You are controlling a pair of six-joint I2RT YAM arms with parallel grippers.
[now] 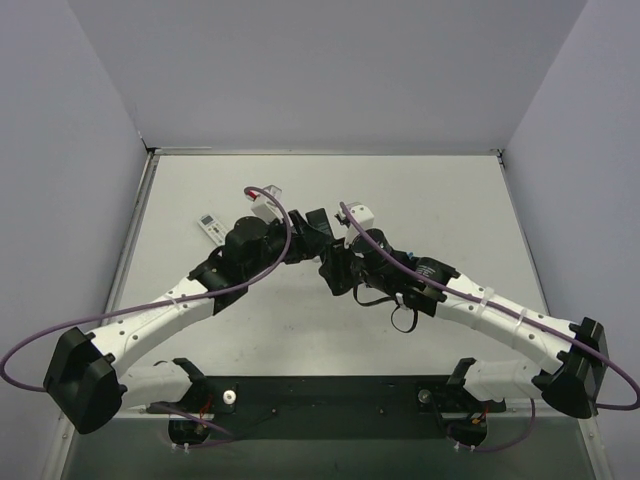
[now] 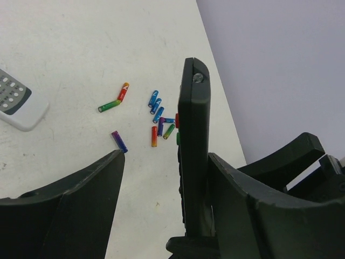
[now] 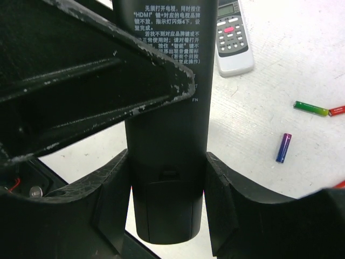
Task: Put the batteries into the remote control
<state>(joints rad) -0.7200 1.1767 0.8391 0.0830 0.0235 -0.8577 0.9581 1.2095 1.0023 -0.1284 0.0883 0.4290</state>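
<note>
Remote control (image 3: 168, 108) tight between the right gripper's (image 3: 167, 162) two fingers.

The batteries (image 2: 158, 114) lie scattered on the table (image 2: 81, 43), right of the white remote (image 2: 16, 100).

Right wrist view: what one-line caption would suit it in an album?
Right gripper clamps the black remote, printed back to the camera, with loose batteries and a white remote on the table beyond.

Top external: high behind the arms (image 1: 200, 300), tilted down over the whole table (image 1: 430, 190). Left wrist: close, looking past the remote control (image 2: 193, 140) to the batteries (image 2: 157, 116). Right wrist: tighter still, on that remote's back. Shared by the 2 wrist views: both.
</note>
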